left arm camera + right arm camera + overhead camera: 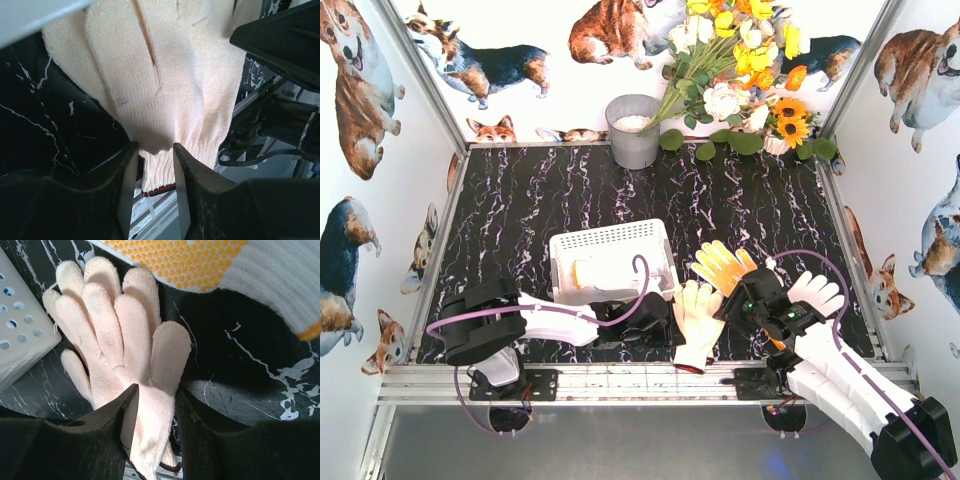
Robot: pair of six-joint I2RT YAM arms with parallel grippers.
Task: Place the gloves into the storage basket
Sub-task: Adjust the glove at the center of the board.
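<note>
Two cream-white gloves (698,312) lie stacked just right of the white storage basket (610,240), cuffs over the near edge. My left gripper (665,322) is part open around the cuff of a cream glove (165,75), fabric bunched between its fingertips (155,147). My right gripper (738,300) hovers over the same stack (125,340), jaws a little apart, straddling the wrist part (155,392). A yellow-dotted glove (723,265) with orange cuff lies beyond it and shows in the right wrist view (200,260). A white glove (817,292) lies under my right arm. A cream piece (588,272) lies in the basket. The blue glove is out of view.
A grey metal bucket (633,130) and a bunch of flowers (740,70) stand at the back. The aluminium rail (620,378) runs along the near edge. The basket's corner (20,330) is close to the gloves' fingertips. Side walls enclose the table.
</note>
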